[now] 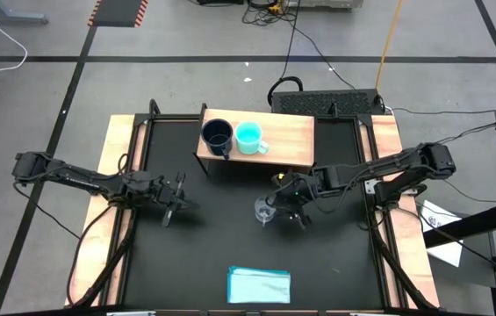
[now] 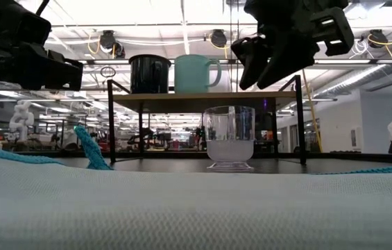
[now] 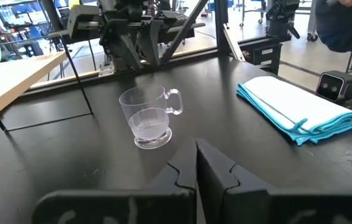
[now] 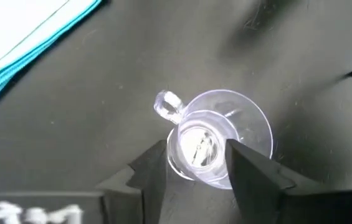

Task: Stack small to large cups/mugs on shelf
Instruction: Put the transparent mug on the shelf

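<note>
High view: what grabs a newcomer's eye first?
The clear glass cup standing alone on the black table, with the right gripper open just above it. Behind, the navy mug and turquoise mug sit side by side on the shelf.

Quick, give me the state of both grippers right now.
Left gripper: jaws shut, holding nothing, waiting left of the glass cup.
Right gripper: jaws open above the glass cup, not gripping it.
</note>
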